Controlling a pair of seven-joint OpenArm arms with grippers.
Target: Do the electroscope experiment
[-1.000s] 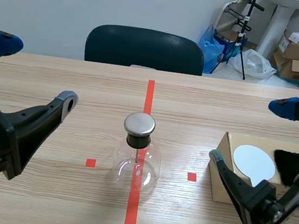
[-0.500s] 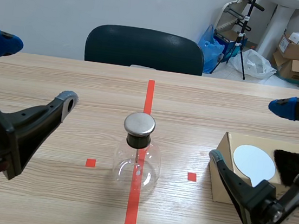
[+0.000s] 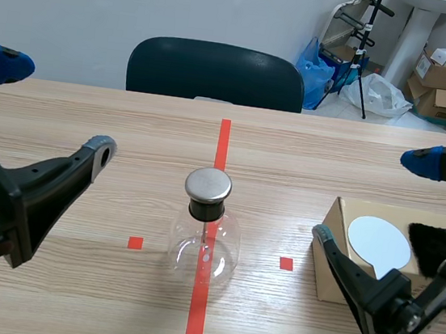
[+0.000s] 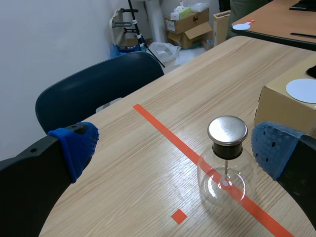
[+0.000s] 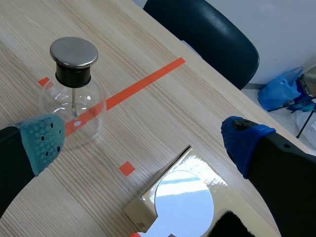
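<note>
The electroscope (image 3: 204, 242), a round clear glass flask with a black stopper and a flat metal cap (image 3: 208, 184), stands upright at the middle of the wooden table (image 3: 330, 156). It sits on the long red tape line (image 3: 222, 146), between the two small red squares. Through the glass a thin rod hangs down from the stopper. To its right, well apart, lies a cardboard box (image 3: 348, 211) with a white disc paddle (image 3: 378, 241) on its top and a tuft of black fur (image 3: 441, 247) just beside the disc. Behind the table's far edge stands a dark blue chair (image 3: 217, 72). The left gripper (image 4: 175, 146) hangs above the table to the left of the flask, its arm coming in low from that side. Its fingers are spread wide with nothing between them, and one blue dotted pad (image 4: 79, 143) shows on each side of the wrist view, with the flask ahead and nearer the right-hand finger. The right gripper (image 5: 143, 142) hangs over the table's right part, one finger low in front of the box and the other raised farther back. It too is spread wide and holds nothing; a grey-green pad (image 5: 44, 140) shows near the flask in its own view, touching nothing. Against the two earlier scene pictures nothing differs: both arms, the flask and the box stand as they did.
</note>
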